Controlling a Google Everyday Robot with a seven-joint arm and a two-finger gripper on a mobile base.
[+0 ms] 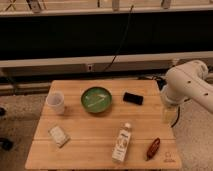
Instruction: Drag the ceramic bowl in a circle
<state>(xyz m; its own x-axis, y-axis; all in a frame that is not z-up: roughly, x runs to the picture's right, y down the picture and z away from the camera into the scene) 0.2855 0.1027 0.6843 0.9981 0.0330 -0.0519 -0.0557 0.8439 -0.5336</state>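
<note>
The ceramic bowl (96, 99) is round, shallow and glossy green. It sits on the wooden table (100, 130), at the middle of the far half. My white arm (187, 85) stands off the table's right edge. The gripper (168, 114) hangs below the arm by the right edge, well to the right of the bowl and not touching it.
A small white cup (55, 102) stands left of the bowl. A black flat object (133, 98) lies right of it. A wrapped packet (59, 135) is at the front left, a white bottle (122, 142) lies at the front middle, and a dark reddish object (153, 148) is at the front right.
</note>
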